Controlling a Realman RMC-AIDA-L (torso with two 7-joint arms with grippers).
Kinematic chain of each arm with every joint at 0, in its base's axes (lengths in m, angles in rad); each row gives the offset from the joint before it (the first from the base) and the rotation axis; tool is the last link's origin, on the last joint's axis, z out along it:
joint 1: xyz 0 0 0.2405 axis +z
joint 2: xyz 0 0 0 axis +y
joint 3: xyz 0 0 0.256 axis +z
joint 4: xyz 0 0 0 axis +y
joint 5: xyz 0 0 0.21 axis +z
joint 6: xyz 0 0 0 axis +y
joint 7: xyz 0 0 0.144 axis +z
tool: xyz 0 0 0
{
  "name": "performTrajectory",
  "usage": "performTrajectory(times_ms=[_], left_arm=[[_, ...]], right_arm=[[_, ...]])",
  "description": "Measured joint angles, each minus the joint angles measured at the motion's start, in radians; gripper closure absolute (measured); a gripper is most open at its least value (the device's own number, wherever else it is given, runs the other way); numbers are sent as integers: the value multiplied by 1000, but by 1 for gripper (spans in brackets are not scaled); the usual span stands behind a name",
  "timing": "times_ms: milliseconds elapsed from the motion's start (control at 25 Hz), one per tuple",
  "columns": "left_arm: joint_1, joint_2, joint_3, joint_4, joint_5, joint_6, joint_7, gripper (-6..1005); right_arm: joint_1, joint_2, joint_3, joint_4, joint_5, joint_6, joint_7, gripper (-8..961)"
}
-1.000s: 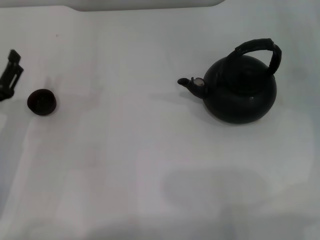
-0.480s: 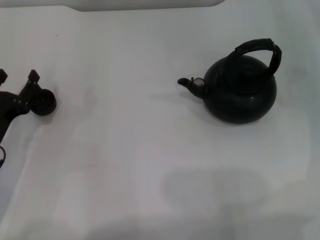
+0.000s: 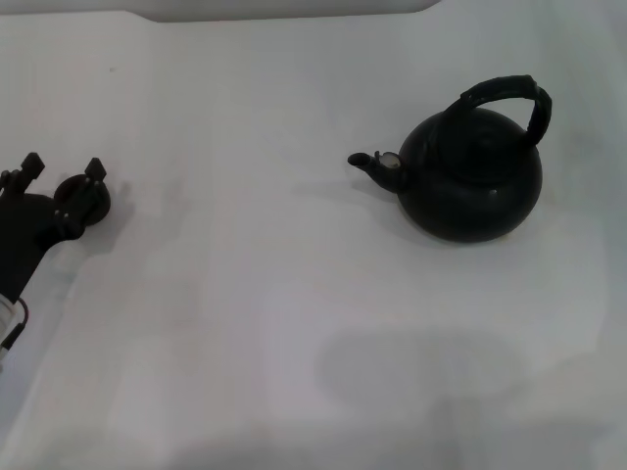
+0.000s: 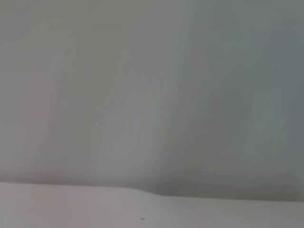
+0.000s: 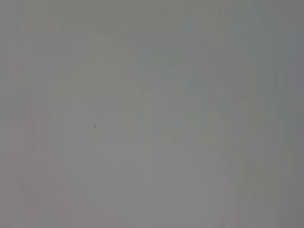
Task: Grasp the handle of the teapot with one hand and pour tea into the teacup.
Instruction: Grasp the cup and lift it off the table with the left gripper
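Left gripper (image 3: 62, 168) at table's (image 3: 294, 323) left edge, fingers spread wide beside teacup (image 3: 86, 199), gripping nothing; teapot (image 3: 470, 174) well apart, right

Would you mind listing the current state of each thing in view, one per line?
teapot: upright on the table, untouched, spout toward the teacup.
handle: arched up over the pot, no gripper on it.
teacup: upright at the table's left side, partly hidden behind the left gripper.
left gripper: open, over the teacup's near left edge; contact unclear.
right gripper: not in view.
table: white surface bearing both items.
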Motion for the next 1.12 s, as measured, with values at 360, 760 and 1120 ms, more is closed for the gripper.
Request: performTrajectory(times_ms=[360, 760, 1120], left_arm=[[0, -2, 0, 0, 2, 52, 0, 169], [-9, 0, 13, -4, 3, 83, 0, 169], [-9, -2, 15, -1, 3, 88, 0, 168]], right_arm=[[0, 0, 0, 0, 0, 0, 0, 88], [3, 0, 0, 0, 0, 0, 0, 88], [3, -2, 0, 0, 0, 0, 0, 87]])
